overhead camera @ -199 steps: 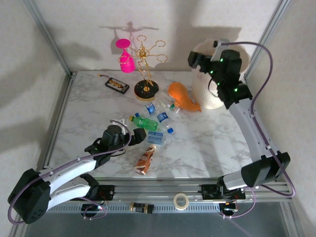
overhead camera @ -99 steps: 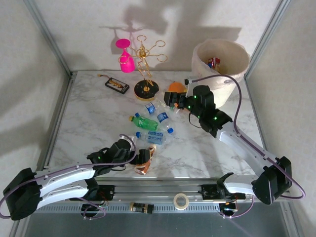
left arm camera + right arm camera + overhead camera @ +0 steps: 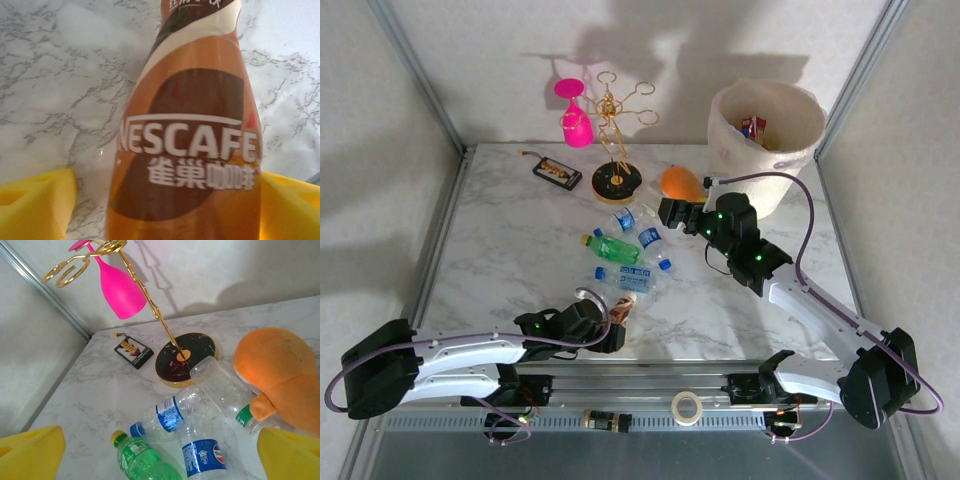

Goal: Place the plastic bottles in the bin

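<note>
**Left pincer astride the brown bottle, right pincer wide over the middle group**

The marble table [image 3: 500,240] carries everything. You find the bin [image 3: 740,150] standing upright in the far right corner of the table. Inside it something with a red label lies against the back wall.

At the middle of the far edge stands the gold wire rack [image 3: 616,150] on its round dark foot, and a pink glass [image 3: 576,122] hangs upside down from its left side. The orange toy [image 3: 680,182] lies between the rack and the bin, near both.

Your right pincer [image 3: 668,213] hangs above the table, just in front of the toy. Its yellow fingers [image 3: 30,452] stand wide apart and nothing is between them.

Your left pincer [image 3: 611,336] is low at the near edge, a little left of the middle. It stands around the lower part of the brown bottle [image 3: 187,150], which lies on the table. On one side you see a strip of marble between the finger [image 3: 35,205] and the bottle. On the other side the finger is just beside the bottle, so the grip is not closed.

The other plastic bottles lie in the middle of the table:
- a clear one with a green label [image 3: 225,390], touching the toy
- a clear one with a blue label [image 3: 170,415]
- one with a Pepsi label [image 3: 202,452]
- a green one [image 3: 145,460]
- one more clear bottle [image 3: 630,278], lying between this group and the brown bottle

The flat black device [image 3: 557,173] lies near the far edge, left of the rack.
</note>
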Robot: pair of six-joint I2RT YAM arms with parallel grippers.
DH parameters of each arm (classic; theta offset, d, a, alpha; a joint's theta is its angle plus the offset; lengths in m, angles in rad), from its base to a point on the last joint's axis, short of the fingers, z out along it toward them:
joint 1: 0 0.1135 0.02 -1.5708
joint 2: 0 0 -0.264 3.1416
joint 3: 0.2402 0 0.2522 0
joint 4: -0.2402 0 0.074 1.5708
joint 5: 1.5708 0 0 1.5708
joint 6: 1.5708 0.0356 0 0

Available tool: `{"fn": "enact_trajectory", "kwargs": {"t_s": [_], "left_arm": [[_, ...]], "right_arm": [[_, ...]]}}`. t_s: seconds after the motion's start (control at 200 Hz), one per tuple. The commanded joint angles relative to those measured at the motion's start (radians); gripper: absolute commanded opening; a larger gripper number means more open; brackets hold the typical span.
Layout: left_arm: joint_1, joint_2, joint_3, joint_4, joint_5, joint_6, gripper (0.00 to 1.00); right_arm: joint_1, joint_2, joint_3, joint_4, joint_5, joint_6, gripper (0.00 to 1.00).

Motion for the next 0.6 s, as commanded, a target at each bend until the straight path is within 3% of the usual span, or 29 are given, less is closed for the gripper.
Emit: {"fn": "enact_trajectory", "kwargs": {"t_s": [0.0,0.165,0.305,0.596], "left_arm": [[-0.017,0.027,-0.001,-0.018,-0.032,-0.012,0.81],[-0.025,0.047,-0.004,-0.014,-0.037,-0.006,0.62],[-0.026,0.022,-0.007,-0.011,-0.035,0.002,0.53],[-0.026,-0.182,0.008,0.003,-0.072,0.076,0.49]], "right_arm": [[0.006,-0.021,-0.005,0.04,0.027,0.018,0.99],[0.007,-0.012,-0.006,0.045,0.025,0.021,0.99],[0.007,-0.009,-0.001,0.046,0.025,0.023,0.99],[0.005,-0.023,-0.023,0.1,0.025,0.045,0.99]]}}
